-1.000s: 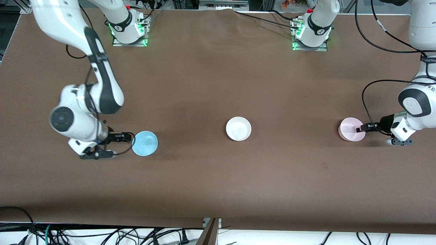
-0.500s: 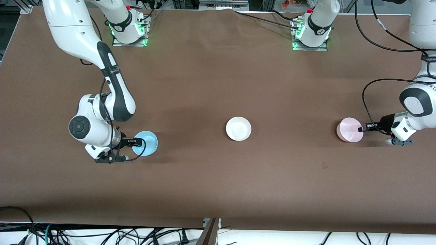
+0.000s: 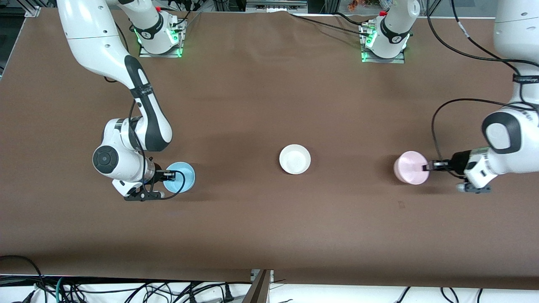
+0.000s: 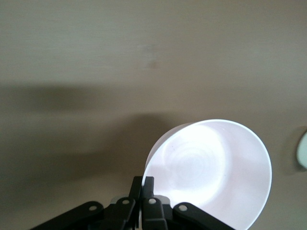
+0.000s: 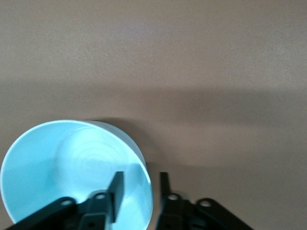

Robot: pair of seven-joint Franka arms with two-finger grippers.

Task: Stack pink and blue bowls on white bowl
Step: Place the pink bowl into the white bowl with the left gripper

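The white bowl point(image 3: 294, 159) sits mid-table; its edge also shows in the left wrist view point(image 4: 302, 151). My left gripper point(image 3: 426, 167) is shut on the rim of the pink bowl point(image 3: 411, 167) and holds it tilted just above the table, between the white bowl and the left arm's end. In the left wrist view the gripper point(image 4: 143, 179) pinches the pink bowl point(image 4: 211, 177). My right gripper point(image 3: 166, 176) is open at the blue bowl point(image 3: 182, 176), toward the right arm's end. In the right wrist view the gripper point(image 5: 140, 184) straddles the rim of the blue bowl point(image 5: 72, 167), one finger inside and one outside.
The brown table point(image 3: 269, 105) carries only the three bowls. The arm bases point(image 3: 160, 38) stand along its edge farthest from the front camera. Cables hang past the edge nearest the front camera.
My left gripper has carried the pink bowl toward the white bowl. My right gripper has slid in over the blue bowl's rim; the blue bowl has stayed in place.
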